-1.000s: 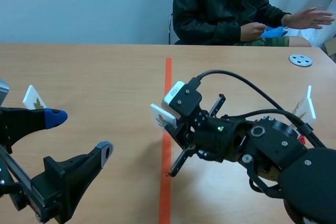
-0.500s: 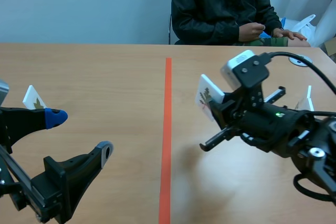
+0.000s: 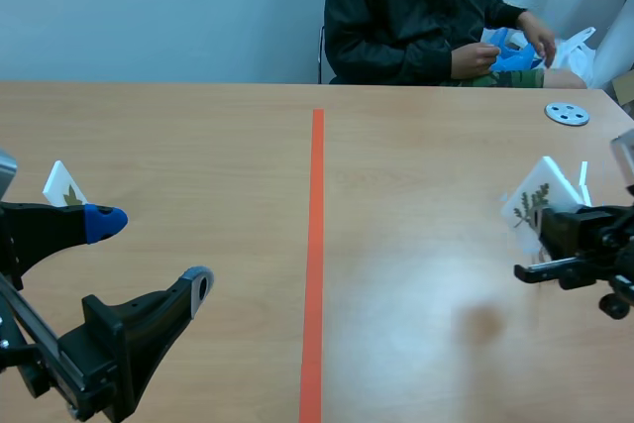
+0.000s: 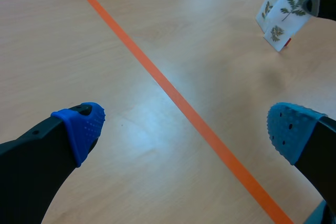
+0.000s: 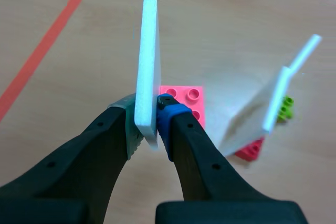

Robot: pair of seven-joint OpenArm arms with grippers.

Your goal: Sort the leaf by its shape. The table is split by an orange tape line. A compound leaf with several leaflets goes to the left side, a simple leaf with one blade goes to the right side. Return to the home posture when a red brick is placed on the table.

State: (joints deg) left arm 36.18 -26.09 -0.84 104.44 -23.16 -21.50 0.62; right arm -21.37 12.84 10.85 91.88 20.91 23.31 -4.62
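While your right claw [image 5: 148, 121] gripped the leaf card [image 3: 536, 205] by its lower edge, far right of frame, it seemed light and stiff; your left claw [image 4: 186, 129] gaped open.

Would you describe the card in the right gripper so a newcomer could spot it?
Right of the orange tape line, near the table's edge, the right gripper is shut on a white card. Unlike the standing cards beside it, it is lifted and bears a green many-leaflet sprig.
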